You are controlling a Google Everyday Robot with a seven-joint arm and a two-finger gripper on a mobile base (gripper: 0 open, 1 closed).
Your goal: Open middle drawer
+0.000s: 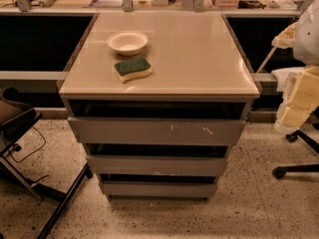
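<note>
The grey cabinet [159, 91] stands in the middle of the camera view with three drawer fronts stacked below its top. The middle drawer [157, 166] is the plain grey front between the scratched top front [157, 132] and the narrowest bottom front [158, 188]. It sits pushed in, with only a dark gap above it. My gripper [294, 114] is at the right edge of the view, off to the right of the cabinet and higher than the top front. It touches no drawer.
A white bowl [127, 42] and a green-and-yellow sponge [132, 69] lie on the cabinet top. A dark chair [15, 121] with black legs stands at the left. A chair base with a castor [296, 166] is on the speckled floor at the right.
</note>
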